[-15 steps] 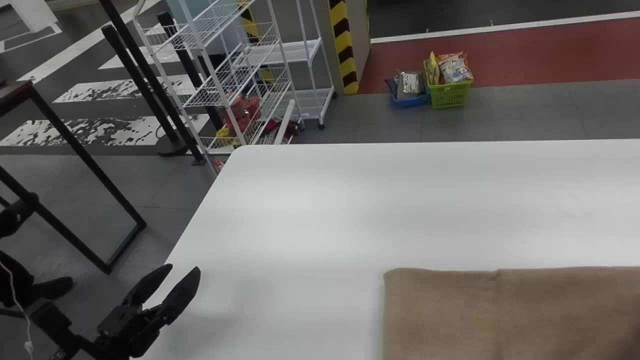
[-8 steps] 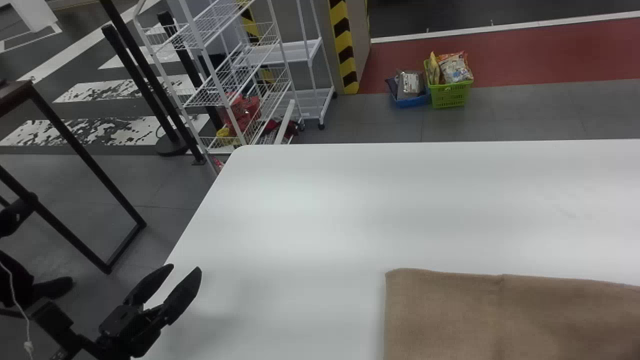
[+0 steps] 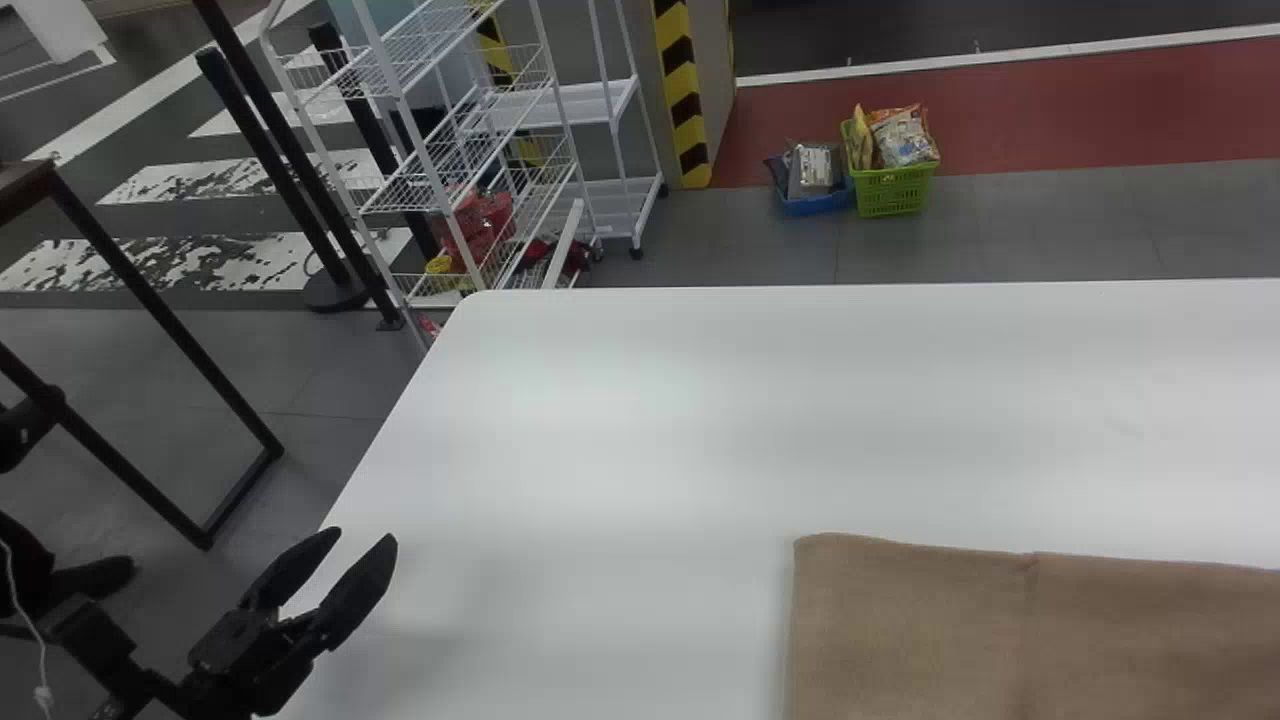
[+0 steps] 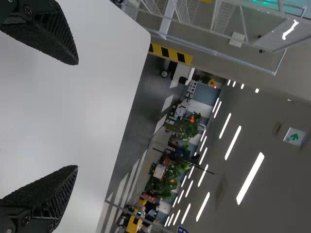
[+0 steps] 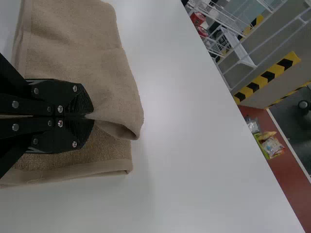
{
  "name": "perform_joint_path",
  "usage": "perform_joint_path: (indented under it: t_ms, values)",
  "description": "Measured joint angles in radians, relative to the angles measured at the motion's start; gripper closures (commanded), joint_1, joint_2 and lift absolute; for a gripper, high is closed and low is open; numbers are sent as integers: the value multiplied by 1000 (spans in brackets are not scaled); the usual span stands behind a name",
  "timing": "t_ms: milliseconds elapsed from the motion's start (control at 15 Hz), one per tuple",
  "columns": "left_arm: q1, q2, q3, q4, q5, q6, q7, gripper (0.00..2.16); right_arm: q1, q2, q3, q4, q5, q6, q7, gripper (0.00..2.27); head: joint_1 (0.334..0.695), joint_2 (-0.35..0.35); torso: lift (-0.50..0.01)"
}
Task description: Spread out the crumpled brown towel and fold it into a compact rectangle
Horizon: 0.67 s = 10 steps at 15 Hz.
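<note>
Low over the brown towel point(image 5: 77, 43), right gripper point(image 5: 91, 116), jaws together on its upper layer

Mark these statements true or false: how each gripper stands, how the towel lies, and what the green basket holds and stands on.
1. The right gripper has its jaws closed on the towel. True.
2. The left gripper has its jaws shut. False: they stand apart, with nothing between them.
3. The towel is wadded into a ball. False: it lies mostly flat on the table.
4. The green basket holds packets. True.
5. The green basket stands on the floor. True.
</note>
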Motion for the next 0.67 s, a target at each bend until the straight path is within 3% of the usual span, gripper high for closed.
perform_joint_path:
  t_ms: [333, 667]
  values:
    - [0, 0, -3, 0, 0, 0, 3, 39, 3, 0, -39, -21, -18, 0, 56, 1501, 695, 310, -127]
    - [0, 1, -7, 0, -1, -3, 5, 39, -10, 0, -86, -26, -22, 0, 59, 1501, 695, 277, -127]
